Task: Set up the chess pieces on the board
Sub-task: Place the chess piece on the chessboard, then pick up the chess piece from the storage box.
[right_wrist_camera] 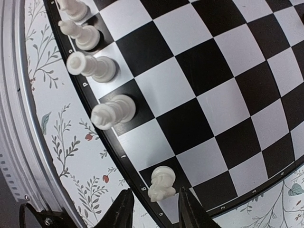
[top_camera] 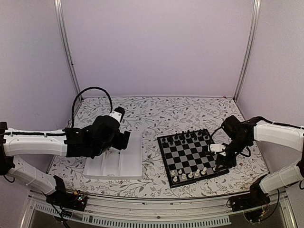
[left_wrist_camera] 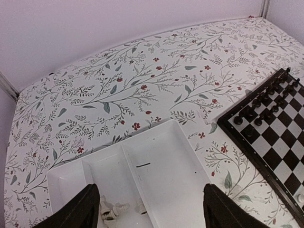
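The board [top_camera: 190, 154] lies right of centre, with black chess pieces [top_camera: 187, 137] along its far rows and white ones [top_camera: 190, 175] along its near rows. In the right wrist view a white knight [right_wrist_camera: 161, 183] stands on a dark edge square of the board [right_wrist_camera: 209, 71], next to other white pieces [right_wrist_camera: 114, 111]. My right gripper [right_wrist_camera: 155, 191] is open, one finger on each side of the knight, with gaps showing. It sits at the board's near right corner [top_camera: 220, 163]. My left gripper [left_wrist_camera: 149, 190] hangs open over the white tray [left_wrist_camera: 175, 156], above a few white pieces [left_wrist_camera: 111, 209].
The white compartment tray [top_camera: 133, 166] sits left of the board on the floral tablecloth [top_camera: 156, 114]. In the left wrist view the board's corner [left_wrist_camera: 280, 137] with black pieces [left_wrist_camera: 261, 109] shows at the right. A metal rail [top_camera: 156, 209] runs along the near edge.
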Controlling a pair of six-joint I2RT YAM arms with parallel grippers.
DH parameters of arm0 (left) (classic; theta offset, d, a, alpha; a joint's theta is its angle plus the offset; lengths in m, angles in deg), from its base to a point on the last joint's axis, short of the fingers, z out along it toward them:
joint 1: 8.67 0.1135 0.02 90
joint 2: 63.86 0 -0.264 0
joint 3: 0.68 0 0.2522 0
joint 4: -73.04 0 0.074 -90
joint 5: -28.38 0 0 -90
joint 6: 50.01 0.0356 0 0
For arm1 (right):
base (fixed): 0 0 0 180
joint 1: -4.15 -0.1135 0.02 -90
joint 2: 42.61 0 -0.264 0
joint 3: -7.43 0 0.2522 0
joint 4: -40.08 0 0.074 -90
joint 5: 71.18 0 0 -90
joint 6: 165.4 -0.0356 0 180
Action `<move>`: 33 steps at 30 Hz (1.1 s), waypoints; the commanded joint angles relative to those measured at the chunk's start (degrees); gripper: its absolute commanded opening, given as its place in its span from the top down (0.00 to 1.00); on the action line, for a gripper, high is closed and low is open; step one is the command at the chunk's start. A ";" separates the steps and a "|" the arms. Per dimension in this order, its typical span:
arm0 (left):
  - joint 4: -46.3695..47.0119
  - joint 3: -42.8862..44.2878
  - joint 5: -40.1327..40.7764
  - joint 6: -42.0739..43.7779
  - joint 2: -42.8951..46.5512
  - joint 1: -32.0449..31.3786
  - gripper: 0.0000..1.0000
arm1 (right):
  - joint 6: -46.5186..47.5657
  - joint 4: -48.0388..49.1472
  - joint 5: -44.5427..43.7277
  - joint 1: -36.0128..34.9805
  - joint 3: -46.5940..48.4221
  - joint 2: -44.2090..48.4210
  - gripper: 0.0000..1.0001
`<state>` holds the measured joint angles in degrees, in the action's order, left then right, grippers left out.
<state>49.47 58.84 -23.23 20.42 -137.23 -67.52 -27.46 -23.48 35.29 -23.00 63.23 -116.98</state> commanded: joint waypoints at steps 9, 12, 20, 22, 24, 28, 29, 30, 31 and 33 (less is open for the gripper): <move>-31.49 5.99 -8.75 -22.75 2.04 9.31 0.50 | -5.08 -4.97 4.13 0.01 20.86 2.09 0.44; -32.12 4.52 -15.87 -21.94 2.11 12.02 0.59 | -7.62 -4.65 3.22 0.10 23.73 -0.16 0.42; -29.05 5.40 -20.71 -16.03 -6.35 15.26 0.53 | -9.02 -3.60 7.15 0.08 24.38 -2.26 0.42; -28.98 6.90 -20.95 -13.46 -9.79 16.16 0.55 | -8.69 -3.81 6.81 0.05 23.88 -2.27 0.42; -28.89 8.32 -20.53 -10.49 -13.16 16.98 0.56 | -8.45 -3.90 6.81 0.09 23.12 -1.65 0.43; -26.97 9.90 -22.89 -2.95 -17.27 19.82 0.55 | -8.13 -4.10 7.36 0.09 22.07 -0.79 0.43; -26.56 10.45 -23.23 -1.24 -18.10 20.41 0.54 | -8.13 -4.19 7.43 0.04 22.01 -0.78 0.43; -26.54 11.01 -23.55 0.27 -18.95 20.81 0.54 | -8.13 -4.24 7.44 0.09 22.02 -0.82 0.43; -26.46 11.88 -24.27 2.10 -19.79 21.14 0.54 | -8.13 -4.33 7.51 0.08 22.01 -0.93 0.43; -26.89 13.23 -24.90 5.11 -21.62 21.52 0.53 | -8.13 -4.35 7.68 0.05 22.03 -1.16 0.43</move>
<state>21.39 68.78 -45.61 16.73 -156.26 -47.37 -35.53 -27.61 41.69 -22.98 85.61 -119.12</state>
